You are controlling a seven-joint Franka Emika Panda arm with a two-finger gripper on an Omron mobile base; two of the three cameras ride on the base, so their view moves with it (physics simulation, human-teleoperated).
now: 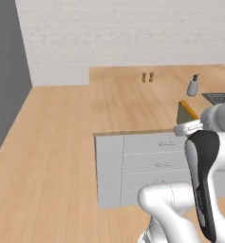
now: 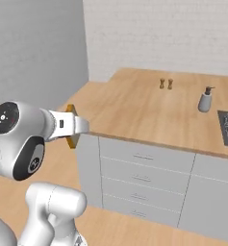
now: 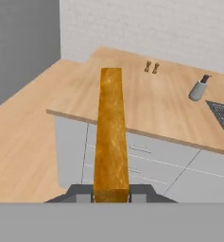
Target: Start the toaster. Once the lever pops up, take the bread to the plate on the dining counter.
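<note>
My gripper [image 3: 111, 193] is shut on the bread [image 3: 111, 132], a tan slice with orange-brown crust that I see edge-on, reaching away from the fingers. In the left base view the bread [image 1: 185, 112] sticks up just above the hand at the right. In the right base view the bread's [image 2: 70, 111] crust shows above and below the white hand, with the gripper [image 2: 77, 126] at the left. The slice hangs in the air in front of a wooden counter's near corner. The toaster, the plate and the dining counter are out of view.
A wooden counter [image 1: 128, 104] with grey drawers [image 2: 142, 175] stands ahead. On it are two small shakers [image 3: 151, 67], a grey soap dispenser [image 3: 198, 89] and a dark grid [image 3: 223, 116]. Wooden floor [image 1: 42, 156] lies open to the left, up to a grey wall [image 1: 7, 71].
</note>
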